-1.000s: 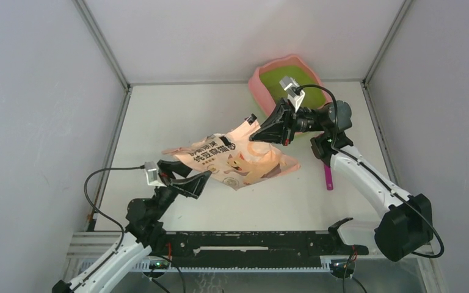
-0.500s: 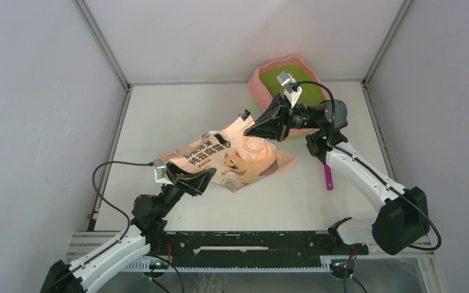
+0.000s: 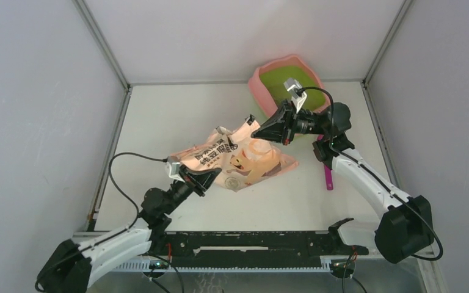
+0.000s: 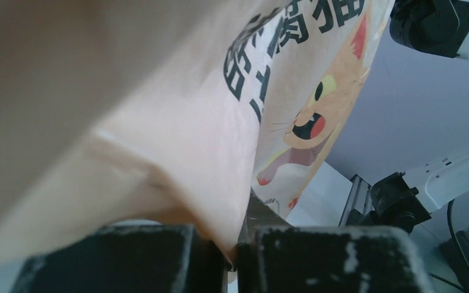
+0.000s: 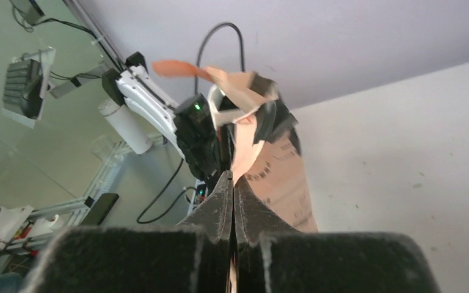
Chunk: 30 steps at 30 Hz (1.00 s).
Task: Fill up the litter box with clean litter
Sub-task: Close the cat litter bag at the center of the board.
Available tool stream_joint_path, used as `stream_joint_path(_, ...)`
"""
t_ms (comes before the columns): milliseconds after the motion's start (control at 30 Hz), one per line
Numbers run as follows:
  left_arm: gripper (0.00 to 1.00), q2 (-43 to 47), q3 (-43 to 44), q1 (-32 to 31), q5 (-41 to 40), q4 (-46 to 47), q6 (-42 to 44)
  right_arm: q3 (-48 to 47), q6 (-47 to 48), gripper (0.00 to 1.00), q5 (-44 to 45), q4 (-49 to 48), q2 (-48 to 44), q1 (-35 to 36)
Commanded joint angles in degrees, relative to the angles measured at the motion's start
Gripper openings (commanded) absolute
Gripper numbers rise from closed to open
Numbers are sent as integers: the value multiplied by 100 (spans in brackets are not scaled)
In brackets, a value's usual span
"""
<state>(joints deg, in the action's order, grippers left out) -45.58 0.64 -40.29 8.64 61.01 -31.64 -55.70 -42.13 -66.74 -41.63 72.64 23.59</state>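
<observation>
Pink-rimmed, our litter box [image 3: 258, 80] runs lengthwise toward the back wall; left gripper [image 3: 215, 176] and right gripper [image 3: 255, 133] each pinch the Chinese-lettered cat-print bag [image 3: 250, 160].

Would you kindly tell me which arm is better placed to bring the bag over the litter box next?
Right, probably. The right pincer is shut on the bag at its far edge, close to the litter box; the left pincer grips its near corner, farther away.

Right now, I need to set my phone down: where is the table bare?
Bare: the far-left table, between left wall and bag; also the near strip between bag and scoop. Crowded: far right, around the litter box, right arm and scoop.
</observation>
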Motion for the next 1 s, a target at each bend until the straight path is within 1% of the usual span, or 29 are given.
stream_joint_path(0, 4, 1570, -116, 98, -479, -2111, 585, 202, 1242, 0, 260, 953, -587, -124)
stream_joint_path(67, 8, 2234, -104, 189, -684, -2827, 697, 517, 1635, 0, 319, 1312, -706, -166)
stream_joint_path(133, 8, 2570, -107, 295, -690, -3171, 720, 932, 1815, 0, 366, 1357, -783, -221)
stream_joint_path(200, 8, 2422, -103, 366, -531, -3093, 713, 1256, 1896, 0, 386, 1255, -762, -241)
stream_joint_path(367, 5, 1379, -255, 376, -275, -2052, 591, 1879, 1965, 0, 544, 856, -523, -241)
stream_joint_path(433, 4, 1153, -247, 388, -273, -1951, 597, 2091, 1898, 0, 584, 643, -443, -255)
stream_joint_path(533, 6, 1274, -215, 406, -289, -2142, 603, 2330, 1690, 0, 656, 348, -471, -308)
stream_joint_path(633, 11, 1789, -205, 407, -334, -2588, 600, 2388, 1573, 0, 657, 350, -605, -327)
stream_joint_path(667, 13, 1989, -196, 404, -350, -2753, 602, 2389, 1509, 4, 617, 314, -644, -326)
stream_joint_path(700, 14, 2231, -180, 400, -373, -2908, 602, 2389, 1426, 15, 520, 252, -681, -321)
stream_joint_path(733, 15, 2380, -168, 407, -381, -3032, 600, 2389, 1344, 19, 458, 156, -691, -322)
stream_joint_path(800, 17, 2529, -149, 402, -380, -3181, 599, 2389, 1111, 23, 294, -143, -646, -332)
stream_joint_path(900, 18, 2396, -128, 408, -303, -3130, 591, 2384, 554, 30, 4, -867, -472, -321)
stream_joint_path(967, 16, 2183, -104, 402, -210, -3000, 574, 2357, 407, 31, -120, -1044, -361, -295)
